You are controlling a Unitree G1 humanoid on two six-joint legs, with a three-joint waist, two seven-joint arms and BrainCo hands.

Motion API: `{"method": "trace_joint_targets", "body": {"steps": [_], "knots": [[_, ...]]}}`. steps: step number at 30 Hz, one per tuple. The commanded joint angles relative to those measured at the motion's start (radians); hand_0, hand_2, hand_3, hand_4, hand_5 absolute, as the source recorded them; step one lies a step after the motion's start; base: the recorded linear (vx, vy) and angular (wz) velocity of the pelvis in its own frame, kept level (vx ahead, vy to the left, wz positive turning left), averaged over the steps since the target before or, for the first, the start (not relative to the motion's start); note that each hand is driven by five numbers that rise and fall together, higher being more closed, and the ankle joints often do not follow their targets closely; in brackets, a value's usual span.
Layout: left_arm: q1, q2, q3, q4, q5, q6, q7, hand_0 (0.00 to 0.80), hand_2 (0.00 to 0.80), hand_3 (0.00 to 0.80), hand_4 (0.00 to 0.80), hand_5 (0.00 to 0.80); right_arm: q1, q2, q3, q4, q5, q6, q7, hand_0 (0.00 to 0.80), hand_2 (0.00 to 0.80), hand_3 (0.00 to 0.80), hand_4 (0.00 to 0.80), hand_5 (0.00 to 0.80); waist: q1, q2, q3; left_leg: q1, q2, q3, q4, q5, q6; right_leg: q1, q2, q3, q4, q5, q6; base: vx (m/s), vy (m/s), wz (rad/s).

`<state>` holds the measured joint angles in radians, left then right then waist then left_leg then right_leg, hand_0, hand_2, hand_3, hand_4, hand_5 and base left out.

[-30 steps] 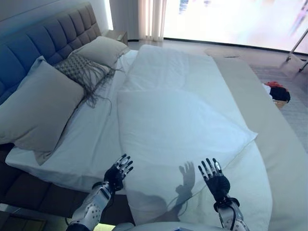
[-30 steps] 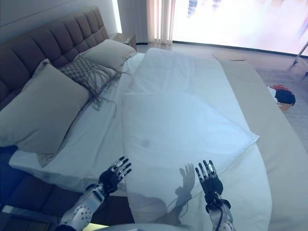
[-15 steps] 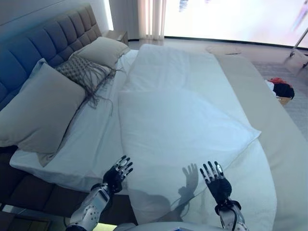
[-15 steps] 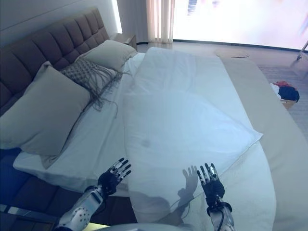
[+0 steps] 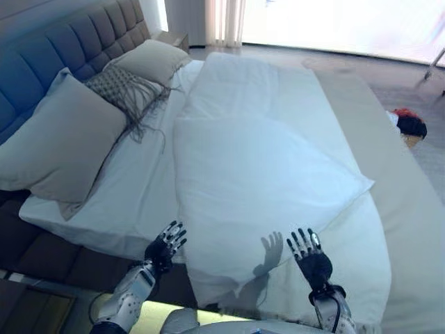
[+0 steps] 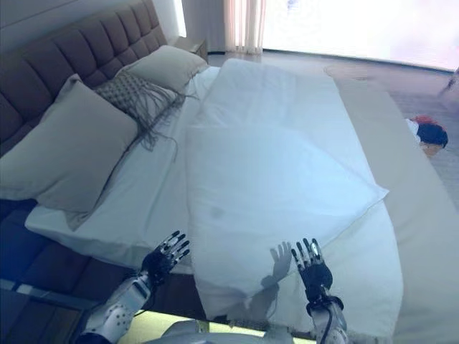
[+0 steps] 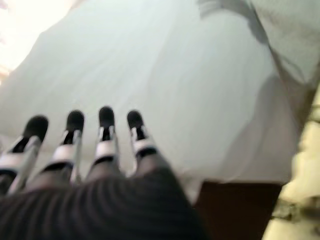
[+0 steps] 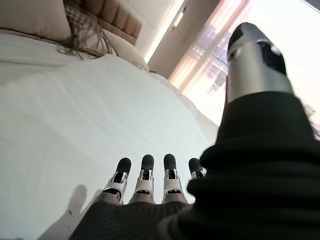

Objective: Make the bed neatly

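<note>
A white duvet [image 5: 257, 174] lies folded and skewed across the bed, one corner pointing to the right [image 5: 365, 186]. Its near edge hangs over the bed's near side. A white sheet [image 5: 132, 188] shows bare to the left of it. My left hand [image 5: 165, 247] is open, fingers spread, just off the bed's near edge by the duvet's near left corner, holding nothing; its fingers [image 7: 105, 130] show straight in the left wrist view. My right hand [image 5: 310, 256] is open above the duvet's near edge, empty; its fingers [image 8: 145, 175] are straight.
Two beige pillows [image 5: 59, 142] [image 5: 149, 60] and a fringed grey cushion [image 5: 125, 90] lean at the tufted headboard [image 5: 62, 49] on the left. A beige bedspread [image 5: 410, 209] runs along the right side. A basket of clothes [image 5: 407, 126] sits on the floor far right.
The camera has shifted, so the whole bed sits a little differently in view. Both hands stay open and empty near the bed's near edge; the left hand has dropped slightly.
</note>
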<state>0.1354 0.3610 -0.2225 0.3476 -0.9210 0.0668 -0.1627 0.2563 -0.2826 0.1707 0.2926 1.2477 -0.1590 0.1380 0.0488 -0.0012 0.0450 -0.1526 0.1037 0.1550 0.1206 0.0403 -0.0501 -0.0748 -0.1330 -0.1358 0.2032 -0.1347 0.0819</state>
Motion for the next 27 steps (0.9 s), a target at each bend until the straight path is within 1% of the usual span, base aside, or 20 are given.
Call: {"method": "trace_joint_targets", "body": {"steps": [1, 4, 6, 8, 9, 10, 12, 13, 14, 15, 16, 17, 18, 19, 20, 21, 22, 24, 26, 27], "knots": [[-0.057, -0.007, 0.016, -0.051, -0.047, -0.074, 0.011, 0.0, 0.0, 0.0, 0.0, 0.0, -0.007, -0.038, -0.033, -0.099, 0.004, 0.015, -0.016, 0.0, 0.0, 0.0, 0.0, 0.0, 0.007, -0.043, 0.012, -0.125, -0.014, -0.033, 0.098, 0.001, -0.013, 0.136, -0.011, -0.033, -0.134, 0.086, 0.007, -0.081, -0.021, -0.04], [0.001, -0.024, 0.022, -0.088, -0.051, -0.075, 0.005, 0.0, 0.0, 0.0, 0.0, 0.0, 0.018, -0.063, -0.062, -0.119, -0.022, 0.032, -0.02, 0.0, 0.0, 0.0, 0.0, 0.0, 0.0, -0.034, 0.015, -0.132, 0.008, -0.048, 0.132, -0.009, -0.024, 0.125, -0.013, -0.041, -0.122, 0.076, -0.004, 0.007, 0.061, 0.04], [0.031, -0.023, 0.024, -0.103, -0.037, -0.069, 0.002, 0.0, 0.0, 0.0, 0.0, 0.0, 0.02, -0.068, -0.081, -0.106, -0.017, 0.03, -0.015, 0.0, 0.0, 0.0, 0.0, 0.0, 0.002, -0.022, 0.012, -0.114, 0.028, -0.076, 0.09, 0.012, -0.036, 0.124, -0.015, -0.036, -0.103, 0.063, 0.0, 0.127, 0.14, 0.04], [0.035, -0.013, 0.031, -0.102, -0.027, -0.051, -0.009, 0.0, 0.0, 0.0, 0.0, 0.0, 0.018, -0.063, -0.103, -0.072, -0.016, -0.001, -0.021, 0.0, 0.0, 0.0, 0.0, 0.0, 0.006, -0.012, 0.009, -0.095, 0.043, -0.108, 0.043, 0.035, -0.045, 0.13, -0.032, -0.036, -0.075, 0.043, 0.012, 0.184, 0.221, 0.05], [0.025, -0.007, 0.038, -0.093, -0.023, -0.035, -0.024, 0.0, 0.0, 0.0, 0.0, 0.0, 0.013, -0.06, -0.118, -0.043, -0.027, -0.021, -0.038, 0.0, 0.0, 0.0, 0.0, 0.0, 0.005, -0.008, 0.007, -0.09, 0.047, -0.104, 0.043, 0.034, -0.046, 0.134, -0.049, -0.042, -0.052, 0.03, 0.021, 0.197, 0.238, 0.07], [0.009, 0.003, 0.043, -0.084, -0.012, -0.012, -0.035, 0.0, 0.0, 0.0, 0.0, 0.0, 0.003, -0.055, -0.139, -0.001, -0.036, -0.033, -0.057, 0.0, 0.0, 0.0, 0.0, 0.0, 0.003, -0.006, 0.003, -0.091, 0.043, -0.095, 0.061, 0.024, -0.042, 0.138, -0.074, -0.044, -0.015, 0.012, 0.035, 0.227, 0.269, 0.12], [-0.012, 0.025, 0.044, -0.08, 0.021, 0.021, -0.062, 0.0, 0.0, 0.0, 0.0, 0.0, -0.019, -0.049, -0.175, 0.071, -0.046, -0.04, -0.115, 0.0, 0.0, 0.0, 0.0, 0.0, 0.002, -0.008, 0.001, -0.098, 0.013, -0.092, 0.106, -0.003, -0.024, 0.111, -0.132, -0.036, 0.126, 0.01, 0.067, 0.211, 0.27, 0.32], [-0.017, 0.027, 0.038, -0.082, 0.023, 0.03, -0.06, 0.0, 0.0, 0.0, 0.0, 0.0, -0.029, -0.051, -0.186, 0.099, -0.045, -0.036, -0.135, 0.0, 0.0, 0.0, 0.0, 0.0, 0.001, -0.009, 0.002, -0.093, -0.001, -0.084, 0.117, -0.013, -0.014, 0.086, -0.157, -0.034, 0.188, 0.03, 0.07, 0.231, 0.27, 0.37], [-0.034, 0.028, 0.024, -0.071, 0.027, 0.038, -0.045, 0.0, 0.0, 0.0, 0.0, 0.0, -0.048, -0.048, -0.203, 0.182, -0.03, -0.031, -0.129, 0.0, 0.0, 0.0, 0.0, 0.0, -0.005, -0.006, 0.012, -0.061, -0.025, -0.079, 0.121, -0.036, 0.006, 0.007, -0.191, -0.02, 0.326, 0.08, 0.06, 0.224, 0.186, 0.27], [-0.046, 0.032, 0.015, -0.063, 0.029, 0.041, -0.034, 0.0, 0.0, 0.0, 0.0, 0.0, -0.065, -0.048, -0.212, 0.233, -0.008, -0.02, -0.123, 0.0, 0.0, 0.0, 0.0, 0.0, -0.007, -0.012, 0.021, -0.04, -0.037, -0.073, 0.126, -0.047, 0.013, -0.023, -0.201, -0.014, 0.344, 0.093, 0.055, 0.229, 0.057, 0.2], [-0.069, 0.04, 0.002, -0.055, 0.024, 0.046, -0.019, 0.0, 0.0, 0.0, 0.0, 0.0, -0.093, -0.046, -0.227, 0.306, 0.023, -0.009, -0.112, 0.0, 0.0, 0.0, 0.0, 0.0, -0.006, -0.017, 0.029, -0.02, -0.037, -0.075, 0.128, -0.052, 0.011, -0.031, -0.198, -0.021, 0.293, 0.108, 0.047, 0.13, -0.156, 0.29], [-0.103, 0.051, -0.011, -0.051, 0.015, 0.047, -0.009, 0.0, 0.0, 0.0, 0.0, 0.0, -0.125, -0.053, -0.247, 0.385, 0.066, -0.004, -0.087, 0.0, 0.0, 0.0, 0.0, 0.0, -0.002, -0.021, 0.041, -0.017, -0.032, -0.085, 0.134, -0.056, 0.0, -0.025, -0.188, -0.028, 0.202, 0.108, 0.046, 0.021, -0.277, 0.29], [-0.143, 0.061, -0.024, -0.048, 0.01, 0.044, -0.002, 0.0, 0.0, 0.0, 0.0, 0.0, -0.163, -0.065, -0.269, 0.461, 0.111, 0.003, -0.056, 0.0, 0.0, 0.0, 0.0, 0.0, 0.0, -0.029, 0.053, -0.031, -0.027, -0.091, 0.143, -0.06, -0.01, -0.038, -0.182, -0.021, 0.113, 0.138, 0.053, -0.149, -0.396, 0.34], [-0.199, 0.076, -0.048, -0.042, 0.009, 0.023, 0.003, 0.0, 0.0, 0.0, 0.0, 0.0, -0.222, -0.084, -0.294, 0.545, 0.175, 0.005, -0.03, 0.0, 0.0, 0.0, 0.0, 0.0, -0.001, -0.042, 0.078, -0.06, -0.017, -0.093, 0.166, -0.073, -0.019, -0.068, -0.179, -0.001, 0.026, 0.203, 0.072, -0.288, -0.441, 0.18], [-0.255, 0.094, -0.066, -0.03, 0.001, 0.002, 0.008, 0.0, 0.0, 0.0, 0.0, 0.0, -0.28, -0.097, -0.306, 0.606, 0.231, 0.009, -0.013, 0.0, 0.0, 0.0, 0.0, 0.0, -0.001, -0.04, 0.108, -0.097, 0.005, -0.097, 0.194, -0.084, -0.023, -0.106, -0.174, 0.015, 0.001, 0.235, 0.081, -0.412, -0.405, 0.01], [-0.305, 0.102, -0.077, -0.015, 0.001, -0.02, 0.014, 0.0, 0.0, 0.0, 0.0, 0.0, -0.337, -0.105, -0.306, 0.649, 0.291, 0.005, -0.021, 0.0, 0.0, 0.0, 0.0, 0.0, 0.001, -0.035, 0.137, -0.136, 0.031, -0.099, 0.219, -0.089, -0.025, -0.142, -0.169, 0.024, 0.01, 0.239, 0.083, -0.451, -0.296, 0.04], [-0.35, 0.104, -0.087, 0.0, -0.002, -0.037, 0.026, 0.0, 0.0, 0.0, 0.0, 0.0, -0.38, -0.103, -0.301, 0.682, 0.336, -0.007, -0.038, 0.0, 0.0, 0.0, 0.0, 0.0, 0.003, -0.029, 0.16, -0.174, 0.053, -0.097, 0.242, -0.088, -0.027, -0.161, -0.164, 0.015, 0.016, 0.235, 0.083, -0.373, -0.187, 0.09], [-0.394, 0.105, -0.099, 0.007, -0.009, -0.045, 0.042, 0.0, 0.0, 0.0, 0.0, 0.0, -0.409, -0.088, -0.304, 0.702, 0.383, -0.031, -0.06, 0.0, 0.0, 0.0, 0.0, 0.0, 0.008, -0.02, 0.172, -0.212, 0.075, -0.099, 0.262, -0.083, -0.033, -0.173, -0.16, -0.011, 0.017, 0.229, 0.085, -0.156, -0.14, 0.12], [-0.39, 0.088, -0.097, -0.007, -0.006, -0.057, 0.078, 0.0, 0.0, 0.0, 0.0, 0.0, -0.394, -0.052, -0.299, 0.69, 0.377, -0.05, -0.072, 0.0, 0.0, 0.0, 0.0, 0.0, 0.022, -0.022, 0.181, -0.252, 0.089, -0.189, 0.315, -0.093, -0.067, -0.154, -0.144, 0.001, -0.015, 0.228, 0.094, 0.026, -0.132, -0.02], [-0.369, 0.078, -0.083, -0.007, 0.003, -0.065, 0.084, 0.0, 0.0, 0.0, 0.0, 0.0, -0.386, -0.046, -0.297, 0.682, 0.34, -0.041, -0.087, 0.0, 0.0, 0.0, 0.0, 0.0, 0.03, -0.026, 0.179, -0.249, 0.09, -0.248, 0.314, -0.089, -0.078, -0.147, -0.138, 0.015, -0.032, 0.231, 0.102, 0.101, -0.061, -0.14]]}}
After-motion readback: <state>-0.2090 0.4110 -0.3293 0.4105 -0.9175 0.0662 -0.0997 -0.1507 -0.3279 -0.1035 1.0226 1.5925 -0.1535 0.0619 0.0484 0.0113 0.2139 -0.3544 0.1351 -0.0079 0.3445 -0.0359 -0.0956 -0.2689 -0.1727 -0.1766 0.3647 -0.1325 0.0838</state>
